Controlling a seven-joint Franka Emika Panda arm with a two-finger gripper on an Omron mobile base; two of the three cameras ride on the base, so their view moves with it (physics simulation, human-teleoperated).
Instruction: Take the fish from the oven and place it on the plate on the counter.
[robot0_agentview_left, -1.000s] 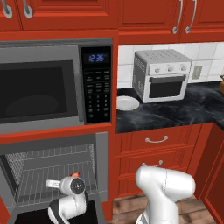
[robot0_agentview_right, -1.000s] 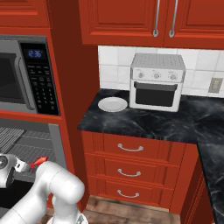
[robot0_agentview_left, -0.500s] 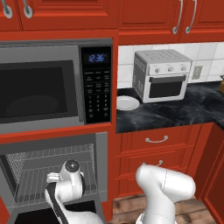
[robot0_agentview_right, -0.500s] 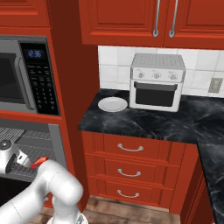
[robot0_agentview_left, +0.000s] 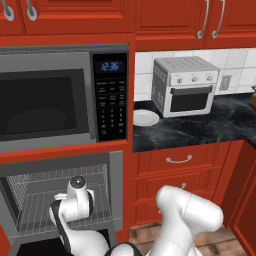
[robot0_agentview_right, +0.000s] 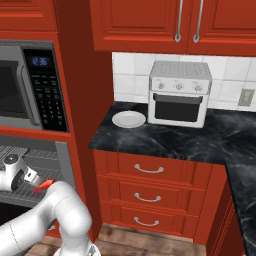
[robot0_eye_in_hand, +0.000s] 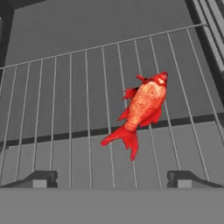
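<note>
Red cabinets frame the oven (robot0_agentview_left: 60, 200), where the wide-spread hand (robot0_eye_in_hand: 111, 179) hovers above the fish (robot0_eye_in_hand: 142, 107) on its wire rack (robot0_eye_in_hand: 70, 109).

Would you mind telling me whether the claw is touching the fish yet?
Apart. The hand view shows the claw open, its tips below the fish on the rack, with bare wires between.

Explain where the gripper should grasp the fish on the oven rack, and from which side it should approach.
Grip the fish across its plump middle, coming straight down from above. It lies flat on the rack, slanted, so the open gripper should probably turn to close across the narrow body, clear of the thin tail.
</note>
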